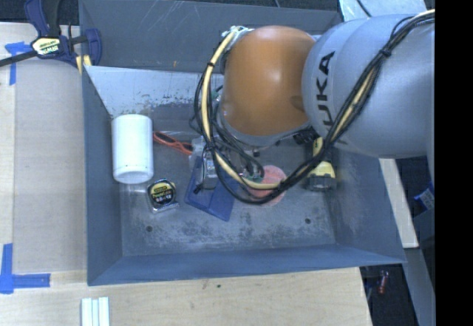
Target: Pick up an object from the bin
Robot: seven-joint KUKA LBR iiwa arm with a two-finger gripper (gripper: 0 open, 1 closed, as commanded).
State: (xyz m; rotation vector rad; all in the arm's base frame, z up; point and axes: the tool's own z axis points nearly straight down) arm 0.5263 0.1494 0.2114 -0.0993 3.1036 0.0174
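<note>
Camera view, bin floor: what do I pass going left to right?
white cylinder → small black-and-yellow tape measure → blue flat piece → pink round thing → yellow-and-black thing

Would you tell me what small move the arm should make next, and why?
Probably a short straight descent, as I judge it: the gripper sits over the upper edge of the blue flat piece mid-bin, while the white cylinder and yellow-black tape measure lie apart to its left.
</note>
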